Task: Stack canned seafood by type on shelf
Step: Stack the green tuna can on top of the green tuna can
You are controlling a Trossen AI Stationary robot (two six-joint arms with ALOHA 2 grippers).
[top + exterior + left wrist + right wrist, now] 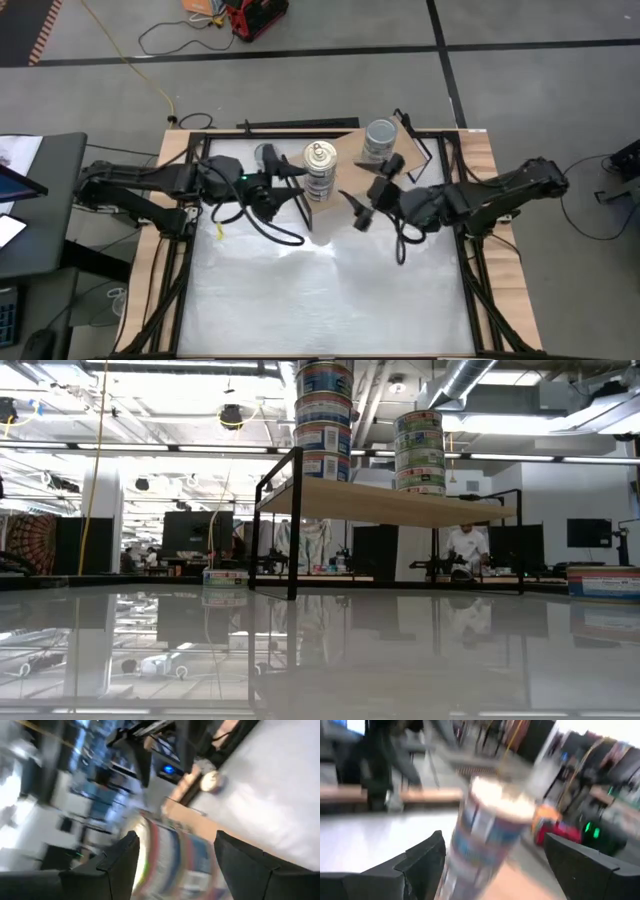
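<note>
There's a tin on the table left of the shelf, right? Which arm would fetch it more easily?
Probably the left. That tin sits on the table on the taller stack's side, where the left gripper hovers, open. The right gripper, also open, is beside the shorter stack on the shelf, farther off.

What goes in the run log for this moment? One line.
shelf: two tin stacks | left tool open by stack | right tool open, empty

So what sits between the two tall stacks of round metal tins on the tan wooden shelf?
Nothing: bare tan shelf between left stack and right stack, per high view.
</note>
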